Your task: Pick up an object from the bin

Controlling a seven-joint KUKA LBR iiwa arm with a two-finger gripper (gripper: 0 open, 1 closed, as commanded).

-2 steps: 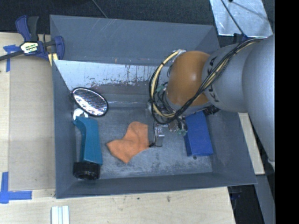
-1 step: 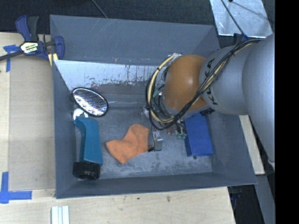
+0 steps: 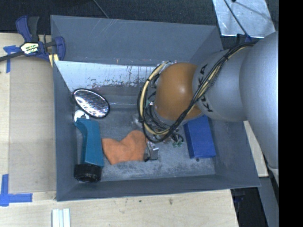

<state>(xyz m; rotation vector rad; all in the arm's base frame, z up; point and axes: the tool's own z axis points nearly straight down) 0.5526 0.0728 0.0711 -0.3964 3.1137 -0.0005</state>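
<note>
Bin [image 3: 142,46], left side: teal handled tool [image 3: 92,145] lying along the wall, black cap at the near end. Silver mesh oval [image 3: 91,103] just behind it. Centre floor: orange soft lump [image 3: 123,149], touching the tool's right side. Pincer [image 3: 151,154] is down at the lump's right edge; open or closed, can't tell. Right: blue block [image 3: 200,137], apart from the lump.
</note>
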